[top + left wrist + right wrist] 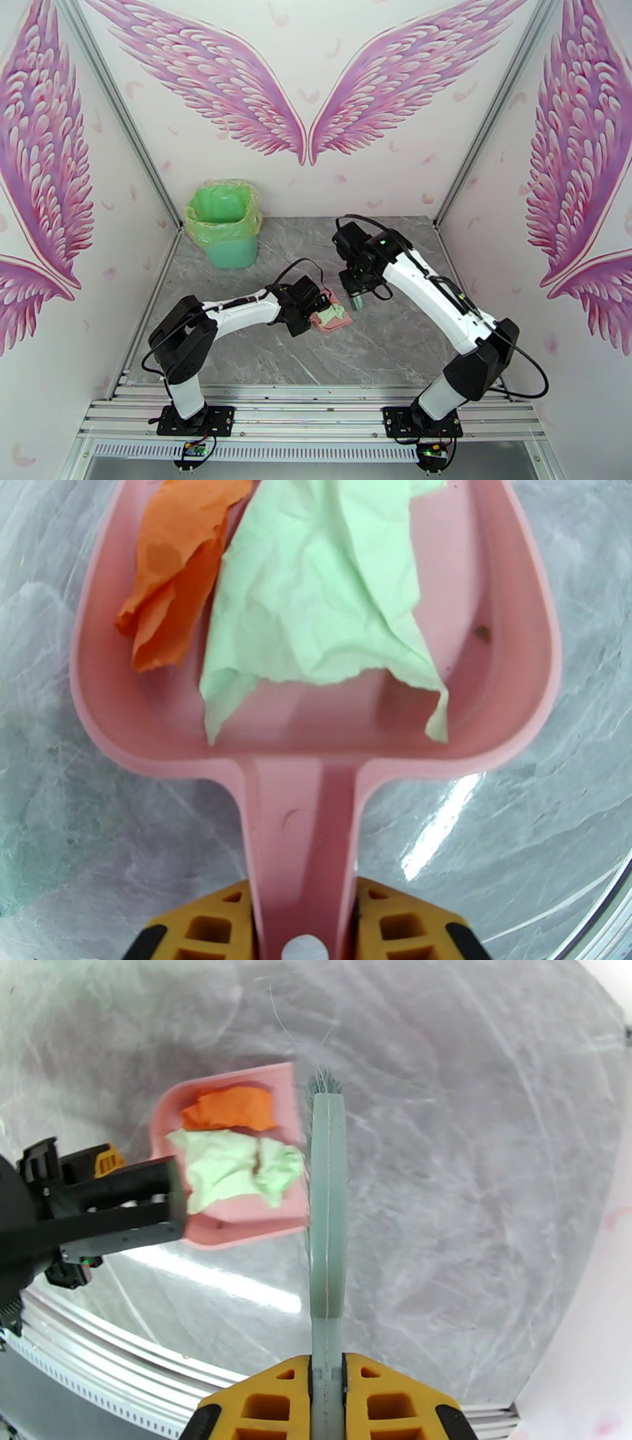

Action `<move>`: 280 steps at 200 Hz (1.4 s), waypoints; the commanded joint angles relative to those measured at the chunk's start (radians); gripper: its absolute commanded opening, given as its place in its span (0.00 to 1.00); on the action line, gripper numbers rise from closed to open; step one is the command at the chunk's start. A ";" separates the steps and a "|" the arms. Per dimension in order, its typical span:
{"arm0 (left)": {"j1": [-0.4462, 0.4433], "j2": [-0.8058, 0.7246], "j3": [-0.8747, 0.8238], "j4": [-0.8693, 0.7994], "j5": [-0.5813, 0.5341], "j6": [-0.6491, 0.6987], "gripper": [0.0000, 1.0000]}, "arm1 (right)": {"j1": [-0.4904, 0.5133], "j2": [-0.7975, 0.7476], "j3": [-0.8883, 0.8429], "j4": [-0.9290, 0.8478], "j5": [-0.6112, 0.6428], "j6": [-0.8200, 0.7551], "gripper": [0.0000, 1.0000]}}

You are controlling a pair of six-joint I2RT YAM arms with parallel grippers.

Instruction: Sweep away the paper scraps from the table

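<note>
A pink dustpan (pixel 505 661) (pixel 213 1232) (pixel 341 324) holds the paper scraps: a pale green one (pixel 316 598) (pixel 229 1169) (pixel 328 317) and an orange one (pixel 170 583) (pixel 229 1108). My left gripper (pixel 304 926) (pixel 306 306) is shut on the dustpan's handle (pixel 300 835). My right gripper (pixel 326 1402) (pixel 353 288) is shut on a teal hand brush (pixel 326 1213) (pixel 356 301), whose bristles stand at the dustpan's open mouth. The pan lies near the middle of the grey marble table (pixel 395 339).
A green bin (pixel 225 223) lined with a yellow-green bag stands at the table's far left corner. Silver aluminium rails (pixel 316 406) edge the near side. Pink-winged walls close in the left, back and right.
</note>
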 commanded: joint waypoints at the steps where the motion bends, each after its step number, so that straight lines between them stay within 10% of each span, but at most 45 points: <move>1: 0.005 -0.073 -0.007 0.022 0.017 -0.014 0.01 | -0.046 -0.061 -0.053 -0.026 0.073 0.024 0.00; 136: 0.053 -0.318 0.185 -0.120 -0.026 0.003 0.01 | -0.294 -0.226 -0.431 0.180 -0.014 -0.019 0.00; 213: 0.291 -0.449 0.318 -0.213 0.050 -0.022 0.00 | -0.311 -0.227 -0.430 0.198 -0.062 -0.034 0.00; 280: 0.522 -0.401 0.590 -0.441 -0.156 0.036 0.03 | -0.308 -0.216 -0.412 0.197 -0.088 -0.040 0.00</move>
